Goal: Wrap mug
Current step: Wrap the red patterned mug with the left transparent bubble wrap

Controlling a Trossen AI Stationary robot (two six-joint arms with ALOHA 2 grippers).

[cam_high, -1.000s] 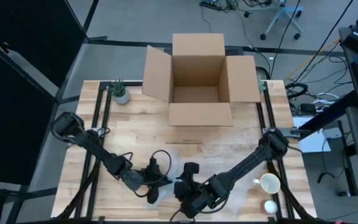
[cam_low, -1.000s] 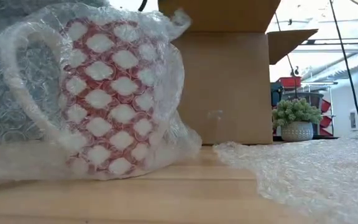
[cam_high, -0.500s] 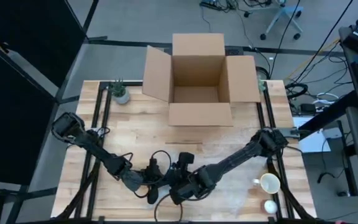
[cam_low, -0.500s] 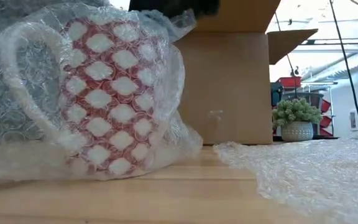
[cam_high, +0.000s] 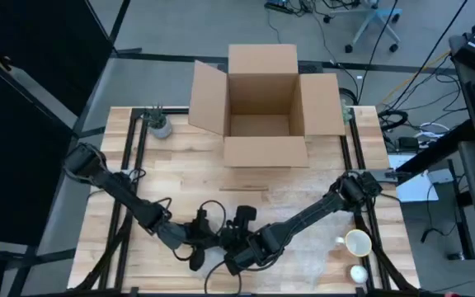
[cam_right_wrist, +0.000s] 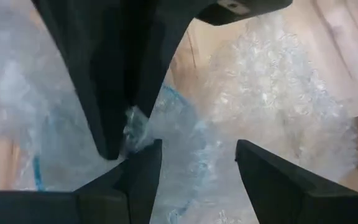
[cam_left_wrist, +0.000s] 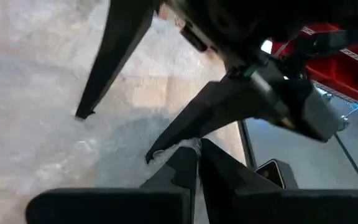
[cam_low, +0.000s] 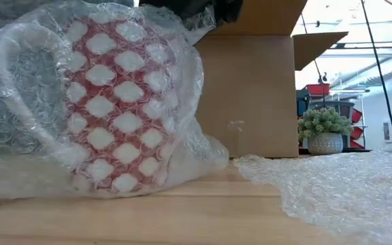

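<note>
Wooden counter [cam_high: 180, 177], open cardboard box [cam_high: 262, 103] at far edge, small potted plant [cam_high: 161, 125] at far left corner. Red-and-white mug [cam_low: 107, 112] sits near front edge, already swathed in bubble wrap [cam_low: 39, 88]. Left tool [cam_high: 198, 241] pinched shut on a fold of wrap, likely anchoring it. Right tool [cam_high: 239, 223] just beside, fingers parted, holding nothing, probably reaching for the loose edge. One spare mug and a small white round object wait front right.
</note>
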